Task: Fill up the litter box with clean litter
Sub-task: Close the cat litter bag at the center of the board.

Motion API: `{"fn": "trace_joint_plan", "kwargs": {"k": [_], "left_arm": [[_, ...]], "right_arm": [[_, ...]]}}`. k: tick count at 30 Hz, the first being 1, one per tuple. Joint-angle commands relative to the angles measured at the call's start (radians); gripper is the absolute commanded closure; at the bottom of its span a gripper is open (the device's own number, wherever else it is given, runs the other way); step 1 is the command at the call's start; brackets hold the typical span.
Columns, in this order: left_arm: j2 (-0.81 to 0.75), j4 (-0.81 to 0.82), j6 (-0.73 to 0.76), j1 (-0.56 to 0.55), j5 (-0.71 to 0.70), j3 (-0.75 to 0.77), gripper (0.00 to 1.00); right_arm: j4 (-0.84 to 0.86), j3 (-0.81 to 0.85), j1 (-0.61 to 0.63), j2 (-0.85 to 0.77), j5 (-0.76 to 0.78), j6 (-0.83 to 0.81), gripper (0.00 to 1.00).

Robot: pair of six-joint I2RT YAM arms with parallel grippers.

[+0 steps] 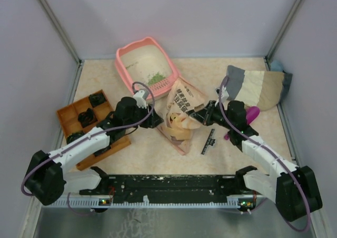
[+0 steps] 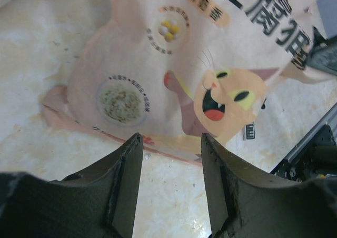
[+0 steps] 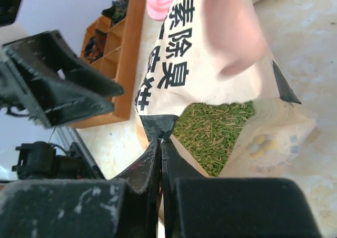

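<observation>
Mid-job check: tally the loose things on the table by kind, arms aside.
Trays: 2, the litter box and the orange tray
Printed litter bag: 1
Magenta scoop: 1
Grey-and-beige cloth: 1
Black strip: 1
Total: 6

Overhead cam; wrist cams near bag point(image 3: 210, 53)

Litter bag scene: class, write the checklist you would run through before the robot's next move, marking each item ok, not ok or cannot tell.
1. Right tool shut on the litter bag edge: ok.
2. Left tool open, nothing between its fingers: ok.
3. Bag mouth open, green litter visible inside: ok.
4. Bag mouth over the litter box: not ok; the bag sits beside it.
5. Fill level of the litter box: not ok; only a small litter pile.
6. Amount left in the bag: cannot tell.
</observation>
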Motion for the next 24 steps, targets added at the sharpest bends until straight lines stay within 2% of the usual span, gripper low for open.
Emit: {"fn": "trace_joint_plan", "kwargs": {"k": [1,4,9,13,18,21,24], "left_arm": [[-0.001,-0.031,0.037,-0.074,-0.071,0.031,0.46],[0.003,-0.016,0.002,-0.104,-0.079,0.005,0.47],[0.036,0.011,0.023,-0.108,-0.121,-0.014,0.48],[0.064,-0.047,0.066,-0.105,-0.261,0.045,0.47],[0.076,-0.132,0.116,-0.09,-0.335,0.152,0.47],[0.079,-0.149,0.09,-0.076,-0.315,0.16,0.47],[0.08,-0.188,0.073,-0.067,-0.285,0.156,0.52]], "right_arm": [[0.096,-0.08,0.002,0.037,0.069,0.027,1.0],[0.206,-0.125,0.006,0.092,0.063,0.099,1.0],[0.199,-0.084,0.023,0.142,0.073,0.102,1.0],[0.255,-0.036,0.044,0.173,0.089,0.161,1.0],[0.329,-0.008,0.168,0.242,0.206,0.261,1.0],[0.409,-0.009,0.253,0.296,0.267,0.313,1.0],[0.407,0.011,0.311,0.316,0.332,0.31,1.0]]}}
